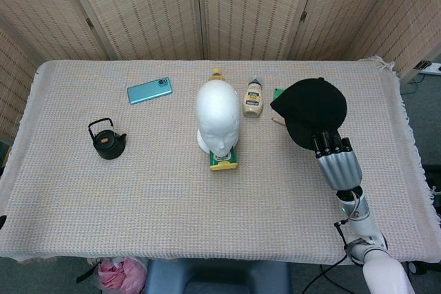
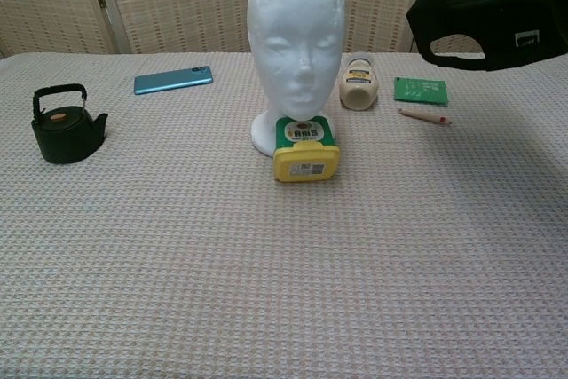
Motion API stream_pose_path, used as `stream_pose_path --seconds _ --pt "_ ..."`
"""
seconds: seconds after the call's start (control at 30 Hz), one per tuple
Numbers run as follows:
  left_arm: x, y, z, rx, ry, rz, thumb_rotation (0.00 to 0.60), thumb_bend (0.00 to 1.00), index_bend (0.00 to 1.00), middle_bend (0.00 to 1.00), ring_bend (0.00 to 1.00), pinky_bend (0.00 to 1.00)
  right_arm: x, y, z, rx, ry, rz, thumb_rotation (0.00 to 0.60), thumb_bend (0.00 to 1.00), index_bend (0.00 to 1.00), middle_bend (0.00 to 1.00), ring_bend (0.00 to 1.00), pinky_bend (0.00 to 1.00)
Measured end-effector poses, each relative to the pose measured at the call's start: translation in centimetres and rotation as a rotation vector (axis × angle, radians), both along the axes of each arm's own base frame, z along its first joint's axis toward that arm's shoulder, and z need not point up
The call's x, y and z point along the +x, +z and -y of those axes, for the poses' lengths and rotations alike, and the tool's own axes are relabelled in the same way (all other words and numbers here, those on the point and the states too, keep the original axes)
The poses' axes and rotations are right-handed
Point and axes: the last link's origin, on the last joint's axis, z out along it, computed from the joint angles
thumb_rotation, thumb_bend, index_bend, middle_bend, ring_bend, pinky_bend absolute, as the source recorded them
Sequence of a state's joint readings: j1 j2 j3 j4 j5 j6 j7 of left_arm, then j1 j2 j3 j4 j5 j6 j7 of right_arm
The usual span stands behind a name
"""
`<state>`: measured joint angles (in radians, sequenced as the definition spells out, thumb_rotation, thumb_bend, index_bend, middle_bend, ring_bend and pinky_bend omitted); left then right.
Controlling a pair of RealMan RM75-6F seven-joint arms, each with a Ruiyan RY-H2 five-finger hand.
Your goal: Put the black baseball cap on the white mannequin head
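The white mannequin head (image 1: 218,116) (image 2: 295,42) stands upright at the table's middle, facing the near edge, bare on top. My right hand (image 1: 337,163) holds the black baseball cap (image 1: 310,112) (image 2: 493,8) by its rim, lifted well above the table to the right of the head. In the chest view the cap hangs at the top right with its hollow underside and back strap showing; the hand itself is out of that frame. My left hand shows in neither view.
A yellow-lidded green jar (image 2: 305,148) lies against the head's base. A mayonnaise bottle (image 2: 359,83) is beside the head; a green card (image 2: 421,90) and a small pen-like stick (image 2: 424,115) lie under the cap. A black kettle (image 2: 62,125) and a blue phone (image 2: 173,80) sit at the left.
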<state>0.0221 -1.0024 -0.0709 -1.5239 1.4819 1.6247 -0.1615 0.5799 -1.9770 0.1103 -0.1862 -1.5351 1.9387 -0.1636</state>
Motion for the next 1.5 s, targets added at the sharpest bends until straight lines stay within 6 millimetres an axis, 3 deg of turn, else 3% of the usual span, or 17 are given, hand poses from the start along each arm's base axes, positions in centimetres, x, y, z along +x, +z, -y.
stream_pose_path --seconds 0.43,0.87,1.17,1.5 --pt "-0.2 -0.1 -0.5 -0.005 0.023 0.003 0.600 0.25 0.07 0.00 0.00 0.16 8.2 -0.7 2.0 -0.158 0.164 -0.002 0.600 0.70 0.78 0.69 0.78 0.97" --pt "-0.5 -0.3 -0.7 -0.031 0.038 0.010 0.600 0.25 0.07 0.00 0.00 0.16 18.3 -3.4 4.4 -0.218 0.202 -0.103 0.600 0.70 0.78 0.69 0.78 0.97" --pt "-0.5 -0.2 -0.4 -0.031 0.031 0.015 0.600 0.25 0.07 0.00 0.00 0.16 21.5 -6.4 5.7 -0.209 0.176 -0.150 0.600 0.70 0.78 0.69 0.78 0.97" --pt "-0.4 0.0 0.3 -0.038 0.013 0.021 0.600 0.25 0.07 0.00 0.00 0.16 22.5 -10.2 4.9 -0.161 0.184 -0.209 0.600 0.70 0.79 0.69 0.78 0.97"
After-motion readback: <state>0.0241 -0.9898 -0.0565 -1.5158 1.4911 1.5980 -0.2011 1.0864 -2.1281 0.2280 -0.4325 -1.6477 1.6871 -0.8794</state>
